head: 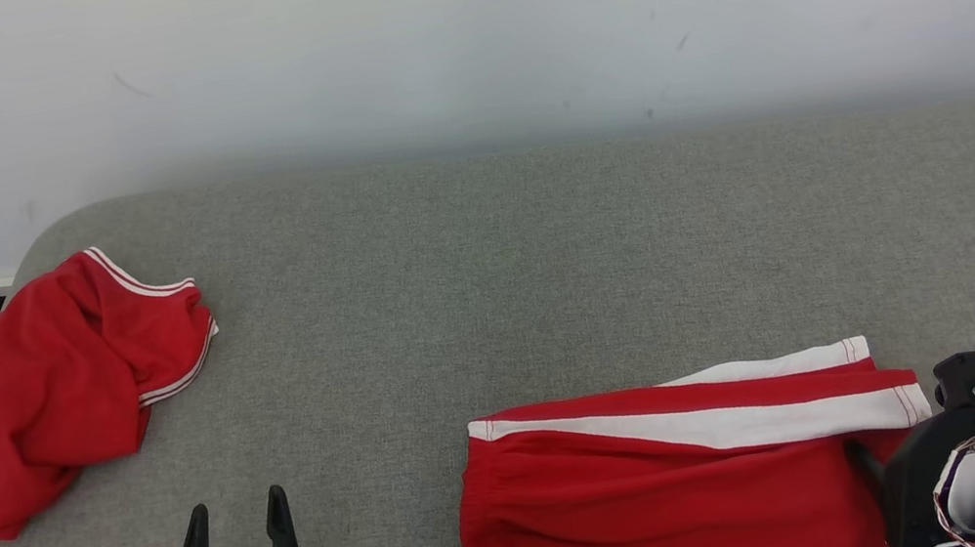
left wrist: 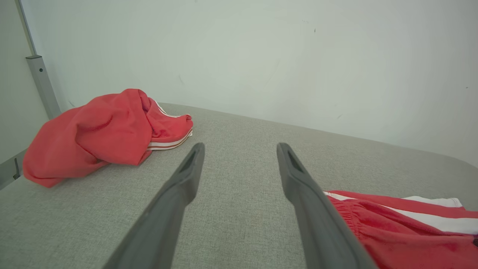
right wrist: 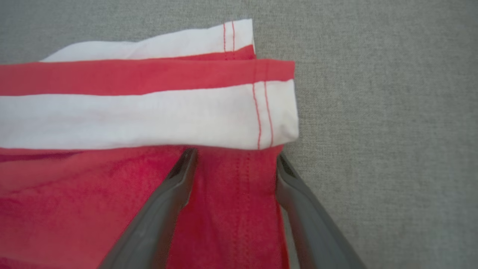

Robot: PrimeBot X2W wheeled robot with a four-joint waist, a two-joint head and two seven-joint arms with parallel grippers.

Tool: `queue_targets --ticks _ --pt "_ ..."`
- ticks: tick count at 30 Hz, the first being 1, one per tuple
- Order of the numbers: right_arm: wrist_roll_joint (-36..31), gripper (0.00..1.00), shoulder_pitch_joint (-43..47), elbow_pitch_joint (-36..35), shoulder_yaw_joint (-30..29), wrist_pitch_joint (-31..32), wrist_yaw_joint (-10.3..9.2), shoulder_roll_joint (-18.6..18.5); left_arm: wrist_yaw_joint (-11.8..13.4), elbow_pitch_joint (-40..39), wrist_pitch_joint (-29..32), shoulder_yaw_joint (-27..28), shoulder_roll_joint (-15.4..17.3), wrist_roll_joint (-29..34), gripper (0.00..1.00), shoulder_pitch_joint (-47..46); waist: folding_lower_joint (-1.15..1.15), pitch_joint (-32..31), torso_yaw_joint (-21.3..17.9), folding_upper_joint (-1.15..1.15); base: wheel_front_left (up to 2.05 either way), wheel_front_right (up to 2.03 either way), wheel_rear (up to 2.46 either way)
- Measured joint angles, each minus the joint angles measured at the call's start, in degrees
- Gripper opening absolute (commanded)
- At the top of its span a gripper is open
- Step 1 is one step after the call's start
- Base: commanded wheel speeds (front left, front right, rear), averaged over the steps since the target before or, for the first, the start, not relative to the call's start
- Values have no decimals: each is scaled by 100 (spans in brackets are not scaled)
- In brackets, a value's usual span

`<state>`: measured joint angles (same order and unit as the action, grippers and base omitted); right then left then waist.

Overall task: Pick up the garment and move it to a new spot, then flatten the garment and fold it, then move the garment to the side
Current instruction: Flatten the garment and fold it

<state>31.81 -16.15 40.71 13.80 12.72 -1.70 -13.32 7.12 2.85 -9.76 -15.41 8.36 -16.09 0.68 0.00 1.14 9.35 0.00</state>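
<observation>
At 5 o'clock in head view, flat on grey counter: folded garment, red w/ white side stripe, waistband twd 9 o'clock, hems twd 3 o'clock. At its hem end, approx 4 o'clock: right pincer, spread wide, not clamped on anything. In rt wrist view, one finger on red cloth, other along cloth's edge, tips just at lower edge of white stripe. At 7 o'clock: left pincer, also spread wide, empty, above bare counter, well apart from both cloths. At 9 o'clock, near counter's rounded corner: crumpled red garment w/ white-trimmed edges, untouched, reaching counter's edge. At 12 o'clock, behind counter: pale wall.
</observation>
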Motion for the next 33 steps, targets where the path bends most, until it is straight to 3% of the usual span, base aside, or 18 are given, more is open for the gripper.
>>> queue_targets --ticks 1,2,3,13,21,23,28,33 --pt "0 69 -30 44 3 21 20 0 0 1 15 0 -3 -1 100 0 0 1 4 0 0 0 0" --pt "-2 47 -68 98 20 42 21 0 0 5 18 -1 -11 -7 100 0 0 2 7 0 0 0 0" --pt "-9 1 -96 147 37 43 43 -1 0 8 19 -2 -16 -7 100 0 0 4 10 0 0 0 0" --pt "-25 0 -285 412 81 -49 272 -44 0 65 22 36 -29 -26 100 2 0 2 -18 0 0 0 0" --pt "-140 0 -430 548 -48 -222 324 -669 0 141 19 109 -57 -59 100 22 0 -82 -153 0 0 0 0" --pt "-133 0 -443 536 -91 -237 415 -717 0 143 16 118 -59 -71 100 36 0 -100 -201 0 0 0 0" --pt "386 0 -460 339 -275 -125 787 -621 -8 169 16 102 -82 -213 100 53 0 -129 -333 1 0 0 0" --pt "1128 0 -441 -54 -376 323 910 -549 -15 247 16 40 -112 -231 100 49 0 -182 -394 0 0 0 0"
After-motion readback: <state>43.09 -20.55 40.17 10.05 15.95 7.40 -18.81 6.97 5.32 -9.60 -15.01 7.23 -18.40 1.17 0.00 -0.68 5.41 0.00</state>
